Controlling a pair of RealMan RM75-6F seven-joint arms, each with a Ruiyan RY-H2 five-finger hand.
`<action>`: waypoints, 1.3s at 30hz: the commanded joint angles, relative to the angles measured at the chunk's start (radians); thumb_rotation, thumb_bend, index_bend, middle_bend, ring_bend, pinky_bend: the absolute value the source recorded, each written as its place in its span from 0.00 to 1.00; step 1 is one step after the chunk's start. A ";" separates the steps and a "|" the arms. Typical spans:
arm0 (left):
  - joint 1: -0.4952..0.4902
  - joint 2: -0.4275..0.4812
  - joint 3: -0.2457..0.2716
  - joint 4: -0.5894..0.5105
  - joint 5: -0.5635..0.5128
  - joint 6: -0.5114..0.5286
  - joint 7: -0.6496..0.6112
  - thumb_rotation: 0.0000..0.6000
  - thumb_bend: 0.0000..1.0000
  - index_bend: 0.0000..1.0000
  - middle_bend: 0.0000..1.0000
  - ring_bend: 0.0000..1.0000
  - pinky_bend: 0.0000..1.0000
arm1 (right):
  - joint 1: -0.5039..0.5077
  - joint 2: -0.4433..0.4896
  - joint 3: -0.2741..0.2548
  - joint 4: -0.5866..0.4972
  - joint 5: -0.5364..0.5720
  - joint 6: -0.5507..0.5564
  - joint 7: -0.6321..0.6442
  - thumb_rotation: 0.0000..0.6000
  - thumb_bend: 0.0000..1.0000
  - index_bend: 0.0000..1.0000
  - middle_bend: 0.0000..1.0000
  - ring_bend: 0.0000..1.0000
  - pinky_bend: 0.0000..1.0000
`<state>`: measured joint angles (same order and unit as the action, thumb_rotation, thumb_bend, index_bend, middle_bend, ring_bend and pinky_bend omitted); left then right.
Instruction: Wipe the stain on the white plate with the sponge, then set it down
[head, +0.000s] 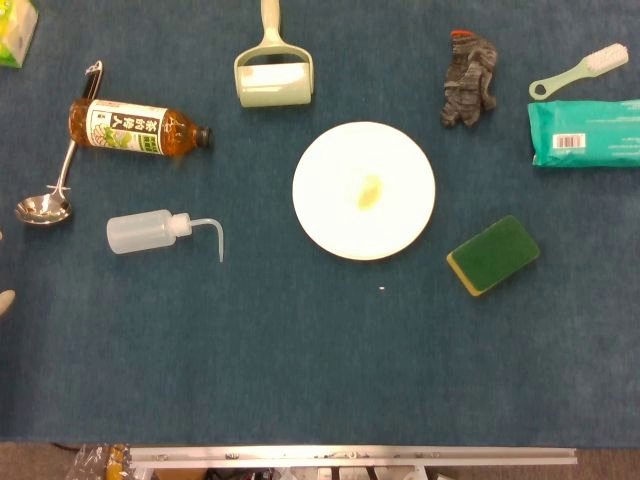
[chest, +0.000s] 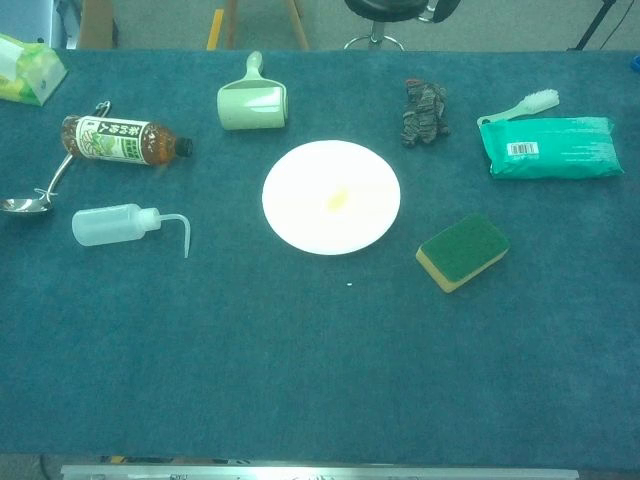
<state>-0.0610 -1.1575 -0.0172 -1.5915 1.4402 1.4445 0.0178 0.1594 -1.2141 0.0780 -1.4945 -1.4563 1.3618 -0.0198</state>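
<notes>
The white plate lies flat near the table's middle, with a small yellow stain at its centre. To its right and a little nearer lies the sponge, green side up over a yellow layer, apart from the plate. Nothing touches either of them. A pale rounded tip pokes in at the left edge of the head view; it looks like a finger of my left hand, and the rest is out of frame. My right hand shows in neither view.
On the blue cloth: a tea bottle, a ladle and a squeeze bottle at the left. A lint roller lies at the back. A crumpled glove, a brush and a green wipes pack sit at the right.
</notes>
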 joint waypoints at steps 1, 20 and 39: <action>0.000 0.000 0.000 0.000 0.000 0.000 0.000 1.00 0.00 0.38 0.13 0.25 0.51 | 0.001 -0.001 -0.001 0.000 0.000 0.000 0.000 1.00 0.00 0.09 0.24 0.19 0.19; 0.012 -0.005 0.003 0.010 -0.009 0.000 -0.005 1.00 0.00 0.38 0.14 0.25 0.51 | 0.054 0.014 -0.001 -0.003 -0.021 -0.070 0.066 1.00 0.00 0.09 0.24 0.19 0.19; 0.017 -0.020 0.007 0.013 -0.019 -0.013 0.004 1.00 0.00 0.38 0.16 0.25 0.51 | 0.243 0.019 -0.021 0.045 -0.131 -0.279 0.302 1.00 0.00 0.09 0.24 0.17 0.19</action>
<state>-0.0443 -1.1773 -0.0103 -1.5790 1.4218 1.4326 0.0213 0.3825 -1.1973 0.0645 -1.4531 -1.5699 1.1028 0.2666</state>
